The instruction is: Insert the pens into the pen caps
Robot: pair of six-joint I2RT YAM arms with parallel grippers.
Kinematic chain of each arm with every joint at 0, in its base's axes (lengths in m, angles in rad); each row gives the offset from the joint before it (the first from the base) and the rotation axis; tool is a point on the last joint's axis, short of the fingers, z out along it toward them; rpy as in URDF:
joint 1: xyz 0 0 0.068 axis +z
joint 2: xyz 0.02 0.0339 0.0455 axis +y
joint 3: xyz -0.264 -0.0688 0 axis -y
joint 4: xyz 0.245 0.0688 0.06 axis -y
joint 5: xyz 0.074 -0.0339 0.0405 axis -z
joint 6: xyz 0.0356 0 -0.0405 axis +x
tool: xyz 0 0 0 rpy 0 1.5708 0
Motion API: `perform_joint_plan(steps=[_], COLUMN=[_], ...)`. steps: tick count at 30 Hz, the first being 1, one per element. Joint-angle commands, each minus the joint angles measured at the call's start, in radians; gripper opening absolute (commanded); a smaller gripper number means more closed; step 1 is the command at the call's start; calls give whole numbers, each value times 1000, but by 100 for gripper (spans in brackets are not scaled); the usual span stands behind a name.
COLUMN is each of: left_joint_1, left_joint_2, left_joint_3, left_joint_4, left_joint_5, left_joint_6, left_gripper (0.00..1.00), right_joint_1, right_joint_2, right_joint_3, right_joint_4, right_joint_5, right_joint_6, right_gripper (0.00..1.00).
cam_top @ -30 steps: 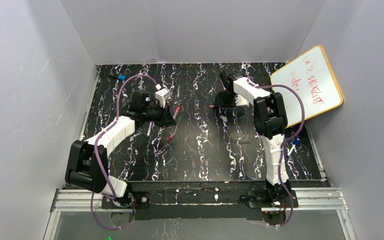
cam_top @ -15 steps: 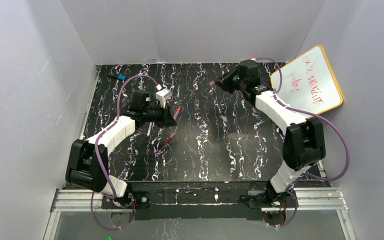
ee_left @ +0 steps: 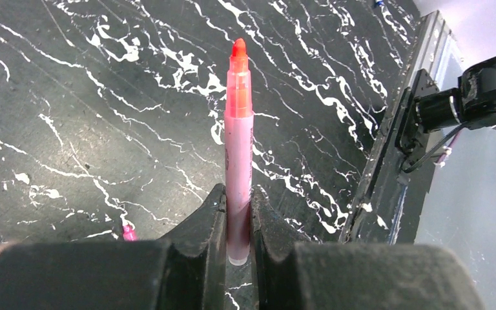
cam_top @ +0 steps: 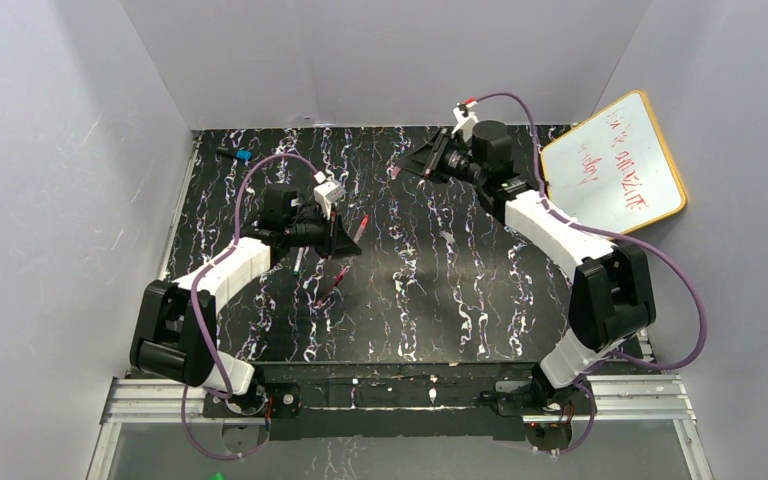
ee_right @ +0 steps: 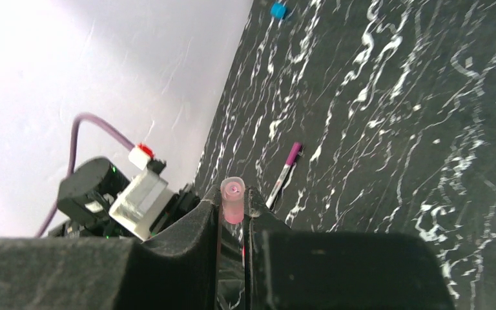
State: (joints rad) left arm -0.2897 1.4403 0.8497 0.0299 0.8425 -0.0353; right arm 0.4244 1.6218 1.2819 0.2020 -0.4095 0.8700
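Observation:
My left gripper (cam_top: pixel 348 240) is shut on a pink pen (cam_top: pixel 361 224) with a red-orange tip; in the left wrist view the pen (ee_left: pixel 239 142) stands out from between the fingers (ee_left: pixel 208 223), tip away from the camera. My right gripper (cam_top: pixel 407 167) is raised over the back of the mat and shut on a small pink cap (cam_top: pixel 396 172); in the right wrist view the cap (ee_right: pixel 232 201) sits at the fingertips, open end towards the camera. The two grippers are apart, facing each other. More pens (cam_top: pixel 330 284) lie on the mat below the left gripper.
A whitish pen with a magenta end (ee_right: pixel 285 165) lies on the black marbled mat (cam_top: pixel 440 290). A small magenta piece (ee_left: pixel 128 232) lies by the left fingers. A blue-and-black item (cam_top: pixel 238 155) is at the back left. A whiteboard (cam_top: pixel 615 165) leans at the right wall.
My right arm has lifted from the mat and swung up and left with the cap, now pointing towards the left gripper. My left gripper has shifted slightly right with the pen.

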Motion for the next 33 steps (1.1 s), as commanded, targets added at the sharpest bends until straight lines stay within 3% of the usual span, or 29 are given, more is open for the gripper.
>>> perform_joint_plan(steps=[1,13,33], left_joint_1=[2,3,1], left_joint_2=[-55,-74,-83], left_joint_3=[-14,-19,-21], left_joint_4=[61,88,99], left_joint_5=[69,88,104], left_joint_6=[-28,-38,-45], left_gripper=[0,0,0], right_joint_1=[82,185,191], right_joint_2=[-40,-48,-50], right_joint_3=[-18,-59,-91], right_joint_4=[25,-4,41], right_joint_5=[-45,-4,65], right_joint_6=[-78,-124,-133], right_gripper=[1,1,1])
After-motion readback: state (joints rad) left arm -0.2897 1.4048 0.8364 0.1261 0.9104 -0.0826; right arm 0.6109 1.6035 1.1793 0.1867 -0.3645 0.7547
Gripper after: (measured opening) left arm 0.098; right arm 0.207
